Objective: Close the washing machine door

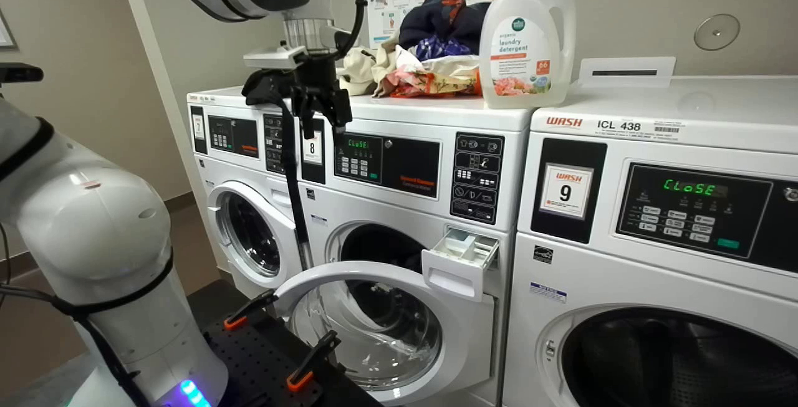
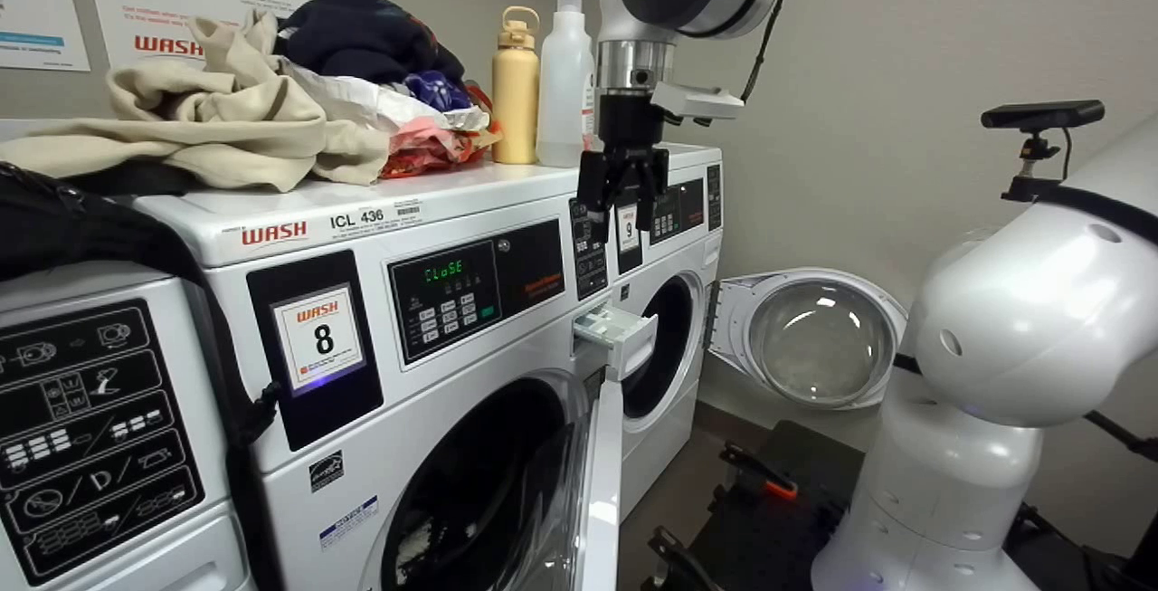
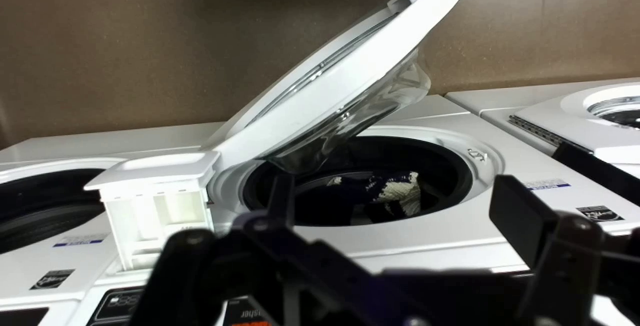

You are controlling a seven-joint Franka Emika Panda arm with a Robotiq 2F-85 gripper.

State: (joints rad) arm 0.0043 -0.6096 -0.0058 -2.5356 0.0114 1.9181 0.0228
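In an exterior view, I am seeing the gripper (image 1: pixel 324 128) hanging high, well above the washing machine door (image 1: pixel 380 332). This round door is standing open on the white washing machine (image 1: pixel 399 207) marked 8, with its hinge side just under the pulled-out soap drawer (image 1: pixel 454 276). A soap bottle (image 1: pixel 525 39) is sitting on top of the machine, near a pile of clothes (image 1: pixel 444 27).

In an exterior view, the screen (image 2: pixel 443 271) on number 8 is saying CLOSE in green. I am seeing washer 9 (image 2: pixel 665 442) too, and its round door (image 2: pixel 819 342) is standing wide open.

In the wrist view, I am looking past the gripper's 2 fingers (image 3: pixel 517 216), and they are sitting far apart. The washing machine door is leaning out at a slant from its hole, and dark and white cloth (image 3: pixel 400 191) is lying inside.
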